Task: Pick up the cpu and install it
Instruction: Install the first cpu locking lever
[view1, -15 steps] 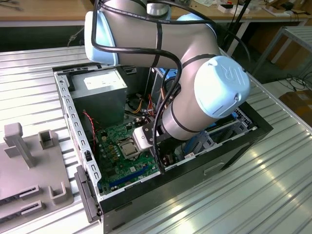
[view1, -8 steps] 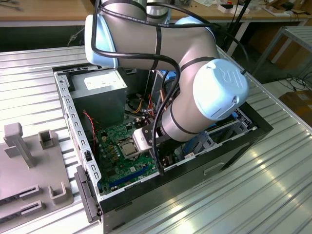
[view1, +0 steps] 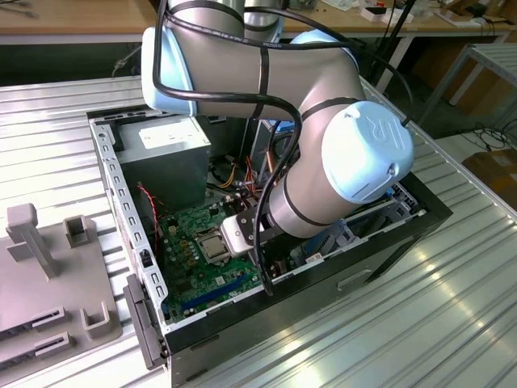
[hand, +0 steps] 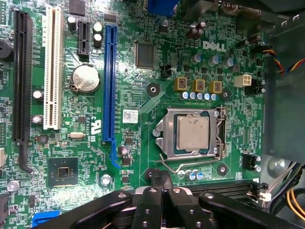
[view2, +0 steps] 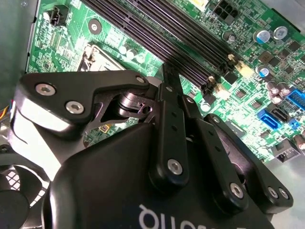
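Cpu (hand: pixel 193 135) lies flat in the square socket frame (hand: pixel 190 134) on the green motherboard (hand: pixel 143 95), inside the open computer case (view1: pixel 121 202) on the ribbed tabletop (view1: pixel 452 323). You should treat it as light, thin, stiff and fragile, its metal top slick; take it by opposite edges. Your claw (hand: pixel 162 179) hangs just above the board near the socket, fingers pressed together on nothing.
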`<state>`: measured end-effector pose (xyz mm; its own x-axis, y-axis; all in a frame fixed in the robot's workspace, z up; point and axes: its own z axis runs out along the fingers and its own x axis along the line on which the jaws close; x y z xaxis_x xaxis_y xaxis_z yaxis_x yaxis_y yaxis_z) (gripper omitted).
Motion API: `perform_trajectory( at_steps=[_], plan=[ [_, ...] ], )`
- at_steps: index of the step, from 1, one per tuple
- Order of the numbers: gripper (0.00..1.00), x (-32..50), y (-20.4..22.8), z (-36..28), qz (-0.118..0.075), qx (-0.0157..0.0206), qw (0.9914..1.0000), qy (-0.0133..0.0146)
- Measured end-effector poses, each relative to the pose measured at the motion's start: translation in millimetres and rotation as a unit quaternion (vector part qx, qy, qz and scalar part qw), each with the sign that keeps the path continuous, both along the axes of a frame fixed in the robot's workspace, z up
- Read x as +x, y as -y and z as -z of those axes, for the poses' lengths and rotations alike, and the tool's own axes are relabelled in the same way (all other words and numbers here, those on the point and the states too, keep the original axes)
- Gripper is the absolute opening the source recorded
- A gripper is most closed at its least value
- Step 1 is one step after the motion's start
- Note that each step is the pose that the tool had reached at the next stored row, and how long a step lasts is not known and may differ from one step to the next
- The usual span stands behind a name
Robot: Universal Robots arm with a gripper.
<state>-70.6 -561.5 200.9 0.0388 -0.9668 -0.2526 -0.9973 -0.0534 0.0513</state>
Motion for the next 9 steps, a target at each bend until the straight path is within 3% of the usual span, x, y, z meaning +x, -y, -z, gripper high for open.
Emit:
perform_trajectory(
  at_steps=[9],
  plan=[
    [0.11, -2.1, 0.0, 0.2, 0.000, 0.0009, 1.00000, -0.0001]
  ],
)
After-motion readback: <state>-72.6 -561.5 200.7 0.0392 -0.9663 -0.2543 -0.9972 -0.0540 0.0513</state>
